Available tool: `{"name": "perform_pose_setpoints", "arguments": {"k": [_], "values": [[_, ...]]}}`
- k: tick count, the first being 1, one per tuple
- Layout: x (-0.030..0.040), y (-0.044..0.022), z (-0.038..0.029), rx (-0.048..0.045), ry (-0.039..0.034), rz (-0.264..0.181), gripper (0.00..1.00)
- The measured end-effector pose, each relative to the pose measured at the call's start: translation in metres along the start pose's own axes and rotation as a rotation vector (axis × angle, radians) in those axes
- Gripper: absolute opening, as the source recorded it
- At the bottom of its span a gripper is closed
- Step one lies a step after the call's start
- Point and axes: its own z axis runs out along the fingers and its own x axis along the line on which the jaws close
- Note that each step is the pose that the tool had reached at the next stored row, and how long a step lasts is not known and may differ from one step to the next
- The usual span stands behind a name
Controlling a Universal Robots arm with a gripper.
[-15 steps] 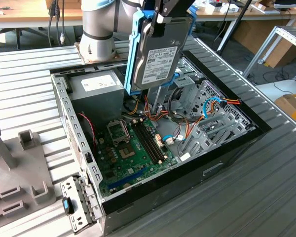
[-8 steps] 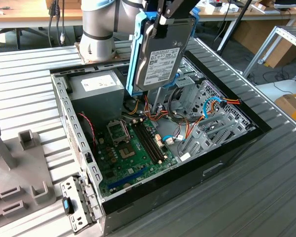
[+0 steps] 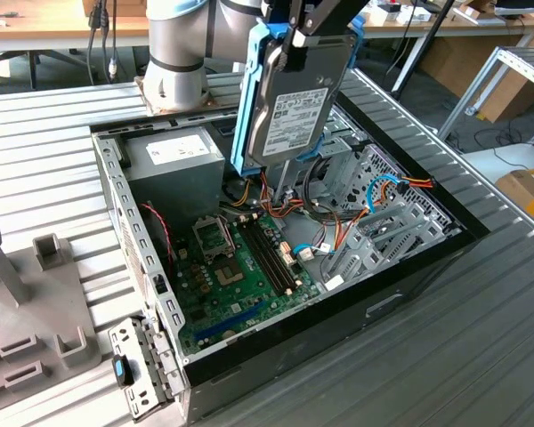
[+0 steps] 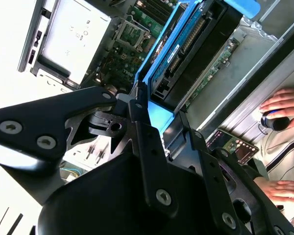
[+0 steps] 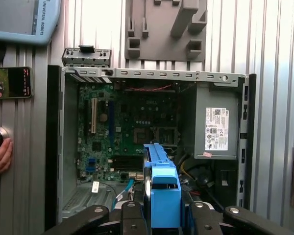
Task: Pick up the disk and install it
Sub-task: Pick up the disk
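Claw [image 3: 298,40] clamped on the upper end of the disk [image 3: 292,102], which hangs directly below it with long axis near-vertical, above the open computer case [image 3: 387,302] and, as far as the exterior view allows, beside the silver drive bays [image 3: 383,209].

In the exterior view my arm [image 3: 173,53] stands at eleven o'clock and my tool [image 3: 291,49] hangs at twelve, pointing down. Its black fingers [image 4: 143,137] are closed against the disk [image 3: 294,111], which I hold on edge, aloft.
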Motion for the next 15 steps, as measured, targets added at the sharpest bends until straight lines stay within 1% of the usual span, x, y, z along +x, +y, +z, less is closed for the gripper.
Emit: {"name": "perform_pose_setpoints", "arguments": {"k": [5,9,13,15], "values": [[0.0025,-0.002,-0.0001,0.0,0.0002,0.0,0.37],[0.007,-0.0039,-0.0002,0.0,0.0002,0.0,0.37],[0.0142,-0.0066,-0.0004,0.0,0.0002,0.0,0.37],[0.0158,-0.0072,-0.0004,0.0,0.0002,0.0,0.37]]}}
